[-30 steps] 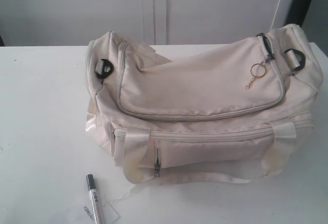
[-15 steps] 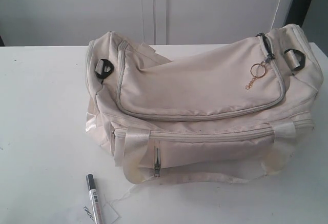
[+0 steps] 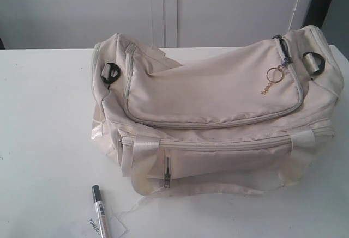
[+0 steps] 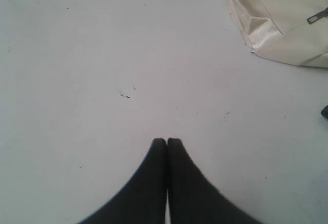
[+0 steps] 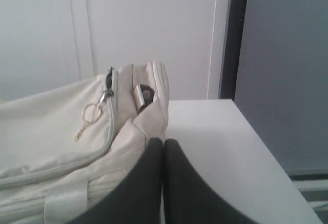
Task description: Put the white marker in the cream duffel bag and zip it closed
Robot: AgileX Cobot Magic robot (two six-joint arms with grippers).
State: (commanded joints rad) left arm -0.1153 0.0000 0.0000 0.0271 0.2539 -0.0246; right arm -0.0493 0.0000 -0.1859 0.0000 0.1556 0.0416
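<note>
The cream duffel bag (image 3: 218, 102) sat on the white desk (image 3: 43, 113), its long side facing the exterior camera. A gold ring (image 3: 274, 74) hung from the zip pull (image 3: 283, 61) near the bag's right end, and a black buckle (image 3: 110, 73) showed at its left end. The white marker (image 3: 100, 213) lay on the desk in front of the bag's left front corner, apart from the fabric. Its black cap pointed toward the bag, and its barrel rested across a paper tag (image 3: 92, 227).

The left fingers (image 4: 160, 147) were pressed together with nothing between them, above bare desk, with a corner of the bag off to one side. The right fingers (image 5: 156, 147) were also pressed together and empty, close beside the bag's ring end.
</note>
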